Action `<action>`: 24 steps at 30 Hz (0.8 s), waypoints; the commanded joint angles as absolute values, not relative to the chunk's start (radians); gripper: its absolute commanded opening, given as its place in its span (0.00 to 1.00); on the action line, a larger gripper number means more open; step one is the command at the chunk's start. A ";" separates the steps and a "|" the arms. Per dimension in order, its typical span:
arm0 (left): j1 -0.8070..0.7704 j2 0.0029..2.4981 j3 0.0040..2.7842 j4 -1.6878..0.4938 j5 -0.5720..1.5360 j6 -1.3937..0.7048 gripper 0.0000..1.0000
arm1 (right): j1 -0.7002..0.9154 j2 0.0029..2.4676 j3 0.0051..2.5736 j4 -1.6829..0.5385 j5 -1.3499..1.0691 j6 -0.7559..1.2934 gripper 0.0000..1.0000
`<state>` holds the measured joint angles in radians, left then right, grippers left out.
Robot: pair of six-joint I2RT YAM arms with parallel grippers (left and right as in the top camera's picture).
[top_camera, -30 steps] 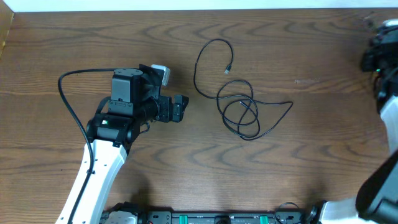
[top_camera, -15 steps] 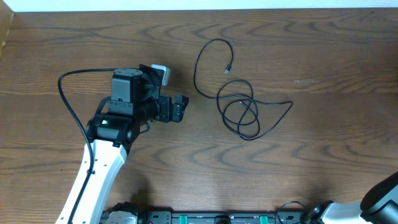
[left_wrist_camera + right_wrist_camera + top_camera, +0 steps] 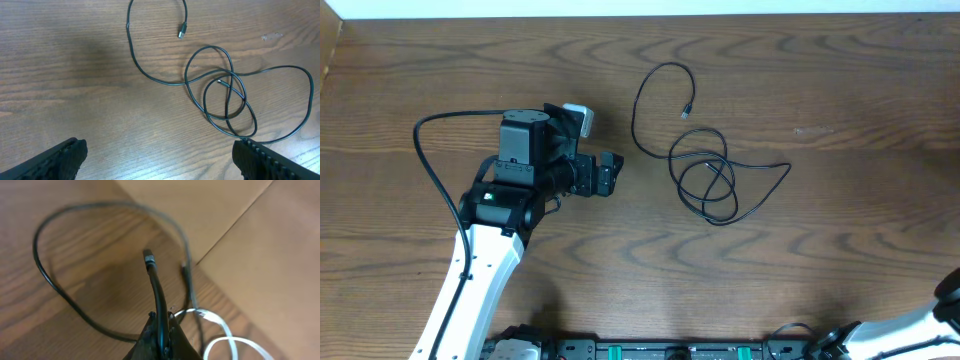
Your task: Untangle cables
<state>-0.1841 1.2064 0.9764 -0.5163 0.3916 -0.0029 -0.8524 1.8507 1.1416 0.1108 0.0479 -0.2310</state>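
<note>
A thin black cable (image 3: 708, 163) lies in loose overlapping loops on the wooden table, its small plug end (image 3: 686, 112) pointing down-table. The left wrist view shows the same loops (image 3: 233, 75) and plug (image 3: 182, 33) ahead of my left gripper (image 3: 165, 165), which is open and wide apart with only bare wood between its fingers. Seen from overhead, my left gripper (image 3: 610, 173) sits left of the loops, apart from them. My right gripper (image 3: 161, 325) is shut on a black cable (image 3: 156, 287) that ends in a plug tip (image 3: 148, 256). A white cable (image 3: 220, 325) curls just right of it.
The left arm's thicker black cable (image 3: 430, 170) arcs over the table at the left. A table edge (image 3: 225, 235) with a tan surface beyond it runs close behind my right gripper. Only a piece of the right arm (image 3: 920, 325) shows overhead, at the bottom right corner.
The right arm has left the top right of the overhead view and now shows only at the bottom right corner. The left arm and the looped black cable have not moved.
</note>
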 commanded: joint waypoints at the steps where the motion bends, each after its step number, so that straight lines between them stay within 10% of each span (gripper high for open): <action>1: -0.181 1.210 0.973 -0.516 0.403 0.003 0.97 | -0.855 1.906 1.143 0.133 0.042 -0.160 0.01; 5: -0.181 1.210 0.973 -0.516 0.403 0.003 0.98 | -0.855 1.961 1.143 0.149 0.042 -0.150 0.03; 8: -0.181 1.210 0.973 -0.516 0.403 0.003 0.97 | -0.854 1.984 1.143 0.141 0.042 -0.150 0.64; 11: -0.181 1.210 0.973 -0.516 0.403 0.003 0.97 | -0.849 1.987 1.143 0.139 0.038 -0.150 0.97; 24: -0.181 1.210 0.973 -0.516 0.403 0.003 0.97 | -0.818 1.859 1.144 0.120 -0.435 -0.150 0.99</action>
